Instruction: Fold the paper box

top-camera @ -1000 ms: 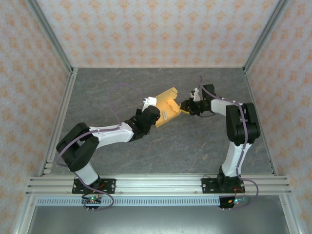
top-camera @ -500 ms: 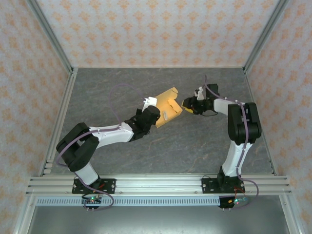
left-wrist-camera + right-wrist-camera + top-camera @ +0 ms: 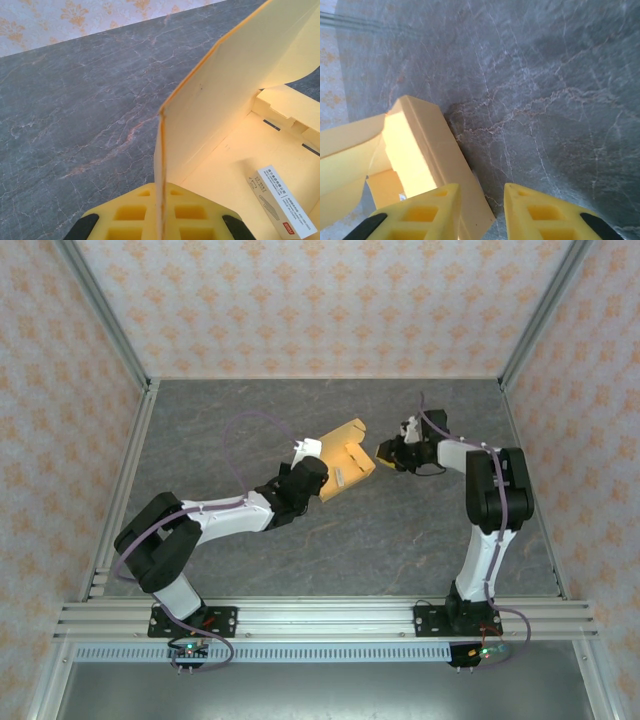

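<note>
paper box (image 3: 345, 458): end wall just left of right gripper (image 3: 480, 202)
right gripper: jaws apart, empty
left gripper (image 3: 160, 212): clamped on box wall

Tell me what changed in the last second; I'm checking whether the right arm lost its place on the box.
The right gripper shifted slightly toward the far side of the table, along the right end of the paper box. Its jaws now stand apart, with that end wall beside one finger. The left gripper stayed shut on the box's side panel, and the box hardly moved.
</note>
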